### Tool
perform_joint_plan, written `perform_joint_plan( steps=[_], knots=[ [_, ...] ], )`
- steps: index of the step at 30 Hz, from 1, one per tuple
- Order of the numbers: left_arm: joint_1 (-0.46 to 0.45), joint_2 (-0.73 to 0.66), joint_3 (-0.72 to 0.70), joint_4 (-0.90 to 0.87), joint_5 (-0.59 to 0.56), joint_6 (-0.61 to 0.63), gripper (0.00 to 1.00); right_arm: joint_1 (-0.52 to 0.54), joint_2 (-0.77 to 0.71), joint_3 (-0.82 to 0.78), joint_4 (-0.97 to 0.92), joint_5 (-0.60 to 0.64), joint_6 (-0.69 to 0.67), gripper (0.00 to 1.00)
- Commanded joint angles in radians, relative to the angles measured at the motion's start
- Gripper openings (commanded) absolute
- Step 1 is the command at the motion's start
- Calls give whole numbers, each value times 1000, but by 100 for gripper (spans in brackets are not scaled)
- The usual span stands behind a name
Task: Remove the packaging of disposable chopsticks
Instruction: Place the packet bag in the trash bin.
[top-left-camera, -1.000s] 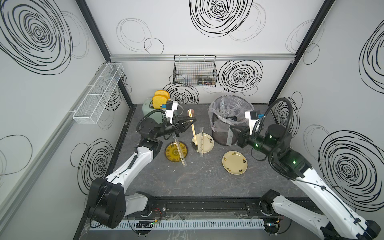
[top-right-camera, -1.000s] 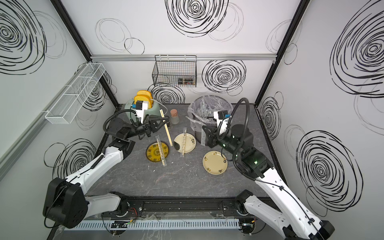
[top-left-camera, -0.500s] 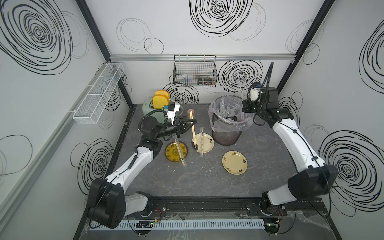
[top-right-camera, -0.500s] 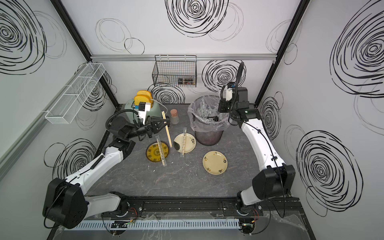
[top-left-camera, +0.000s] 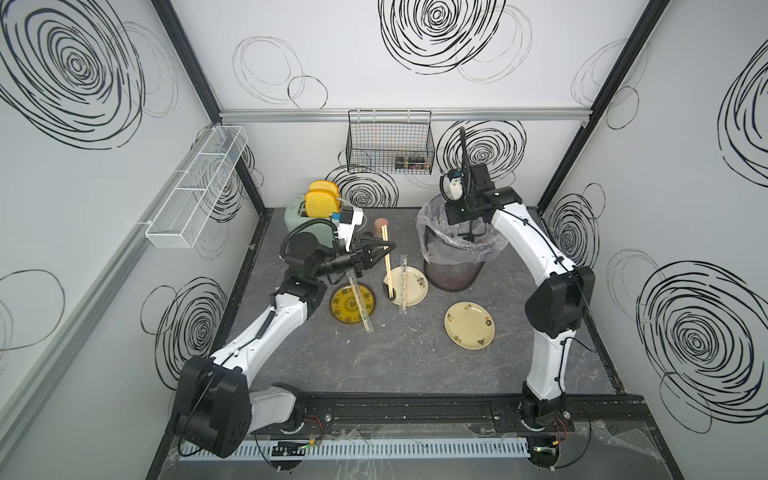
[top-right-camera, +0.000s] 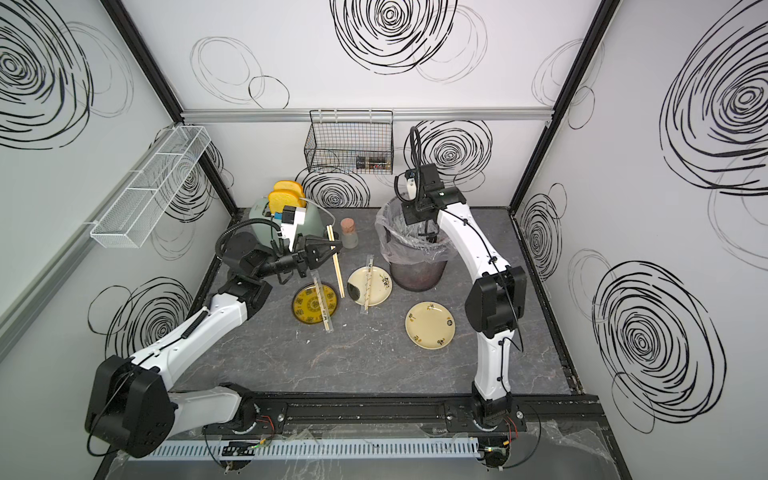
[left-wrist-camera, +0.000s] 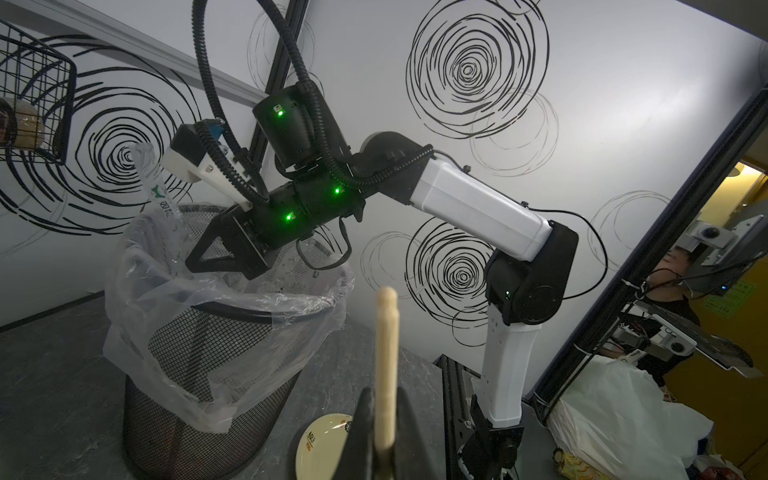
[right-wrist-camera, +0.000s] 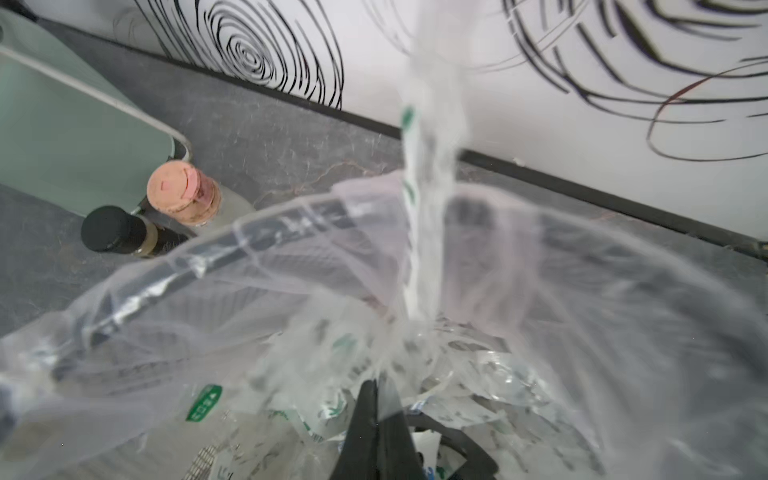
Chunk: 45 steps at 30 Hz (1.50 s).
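With the back wall taken as twelve o'clock, three plates are counted on the table (top-left-camera: 374, 365): a pale plate (top-left-camera: 469, 330) nearest, a dark yellow plate (top-left-camera: 341, 307) at nine o'clock of it, and a second pale plate (top-left-camera: 417, 286) a bit farther back between them. Three pairs of chopsticks are counted. A first wrapped pair (top-left-camera: 360, 305) is laid across the dark yellow plate and a second wrapped pair (top-left-camera: 403, 282) across the second pale plate. The third pair, the bare chopsticks (top-left-camera: 388, 270), is pinched tight by the left pincer (top-left-camera: 386, 248) near its far end, so most of the wood is stretched toward six o'clock from the tips. Farther back, at two o'clock of the second pale plate, one bin (top-left-camera: 455, 272) with a clear liner (top-left-camera: 430, 249) is seen. The right pincer (right-wrist-camera: 378, 399) is pointed down at it and is clamped on one empty sleeve (right-wrist-camera: 424, 187), which sticks out past the tips above the bin's mouth. At the back, one toaster (top-left-camera: 297, 212) with two yellow slices (top-left-camera: 322, 197) is seen at ten o'clock of the left pincer, and one corked jar (top-right-camera: 348, 235) at twelve.
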Motion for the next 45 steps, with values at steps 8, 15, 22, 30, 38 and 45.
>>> perform_joint_plan(
  steps=[8,15,22,30,38,45],
  knots=[
    [18,-25,25,37,-9,17,0,-32,-13,-154,-83,29,31,0],
    [18,-24,25,33,-12,17,0,-36,26,-200,-17,-3,50,0],
    [15,-25,31,5,-12,43,0,-34,64,-220,20,32,72,4],
    [16,-24,33,-2,-12,46,0,-33,0,-174,33,25,77,36],
    [16,-20,34,-9,-15,46,0,-19,-112,-109,20,31,93,55],
    [16,-20,36,-16,-15,53,0,-16,-328,-279,205,0,82,63]
  ],
)
